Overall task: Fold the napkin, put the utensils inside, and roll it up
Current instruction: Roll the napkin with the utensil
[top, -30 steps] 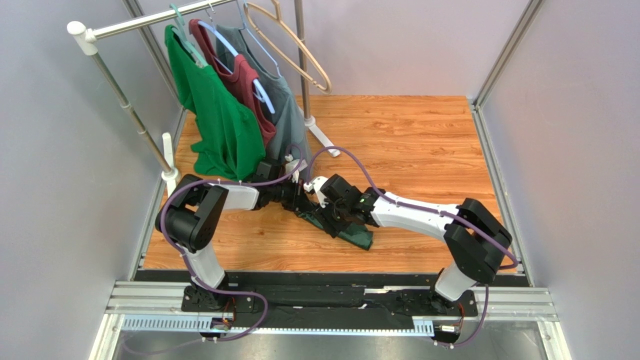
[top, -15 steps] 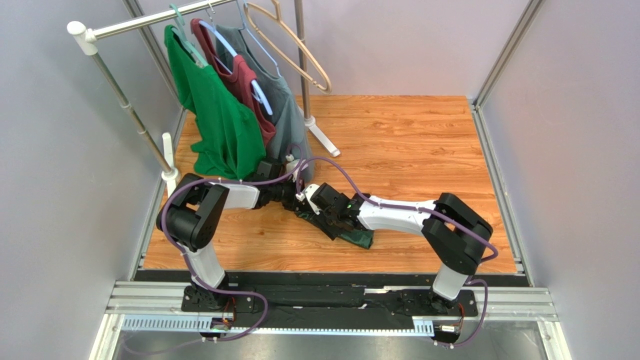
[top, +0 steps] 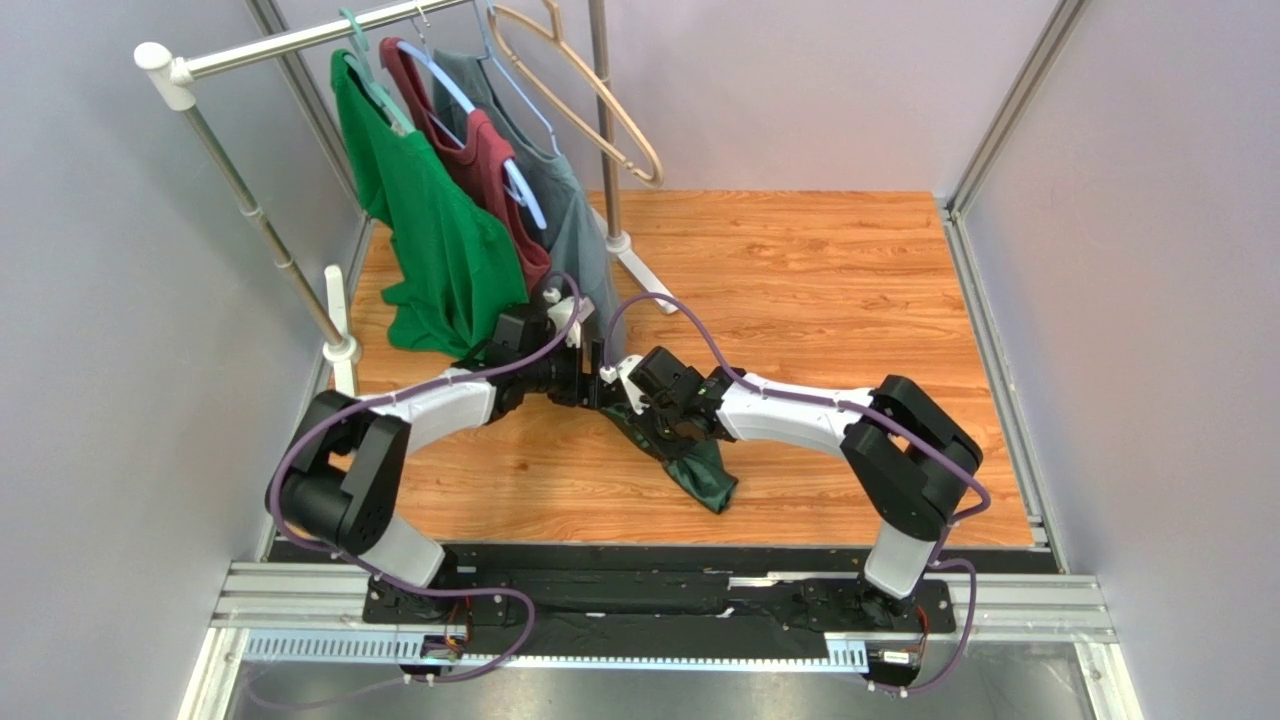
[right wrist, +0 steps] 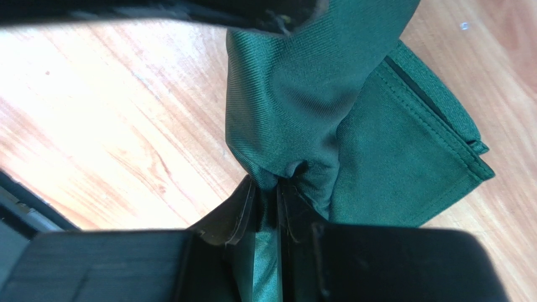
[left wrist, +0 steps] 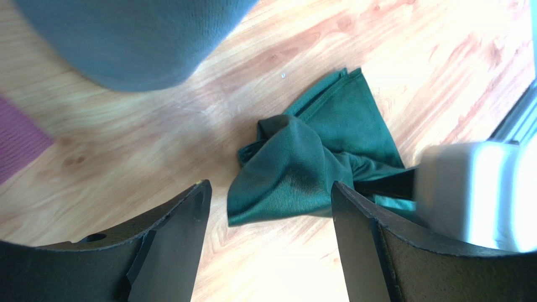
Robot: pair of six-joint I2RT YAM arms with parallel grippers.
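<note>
Right claw pinched on a bunched fold of napkin, rest crumpled on table just past its tips; left claw spread wide, empty, napkin just beyond its fingers. Thin, limp, light, probably slips, so better take a hemmed corner

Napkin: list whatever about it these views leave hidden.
- Top external: the napkin is mostly covered by the right arm; its folds are too small to read.
- Left wrist: the blurred right arm covers the napkin's right part.
- Right wrist: the right gripper hides the pinched cloth; the upper edge cuts the napkin off.
- Fork: seen in no view.
</note>
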